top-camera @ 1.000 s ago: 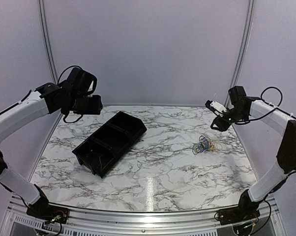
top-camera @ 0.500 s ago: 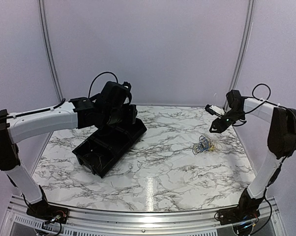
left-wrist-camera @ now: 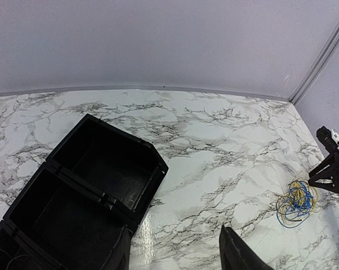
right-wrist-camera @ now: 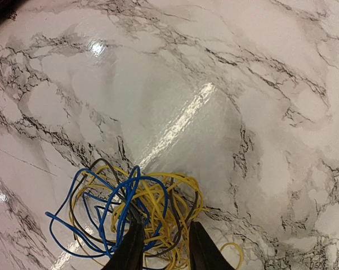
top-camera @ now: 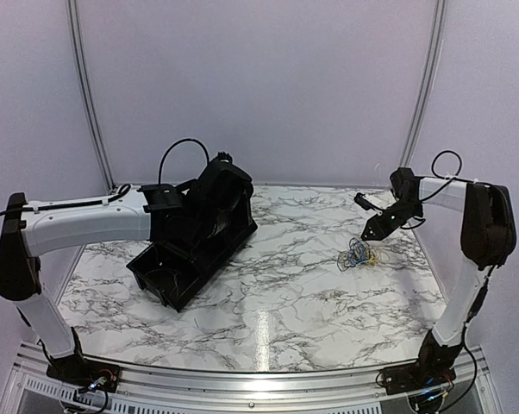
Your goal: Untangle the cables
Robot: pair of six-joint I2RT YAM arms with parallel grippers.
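I see the bin left-centre on the table, cables a small tangle well to its right. R gripper at the tangle, jaws narrowly apart w/ strands between. L gripper up by the bin, jaws wide.

The counter is white with dark grey lines all over it, like marble. It is shiny, and a bright streak of light sits near the front. Plain pale purple walls stand behind it and on both sides. Two thin metal strips run up the back corners. A metal rail lies along the near edge.
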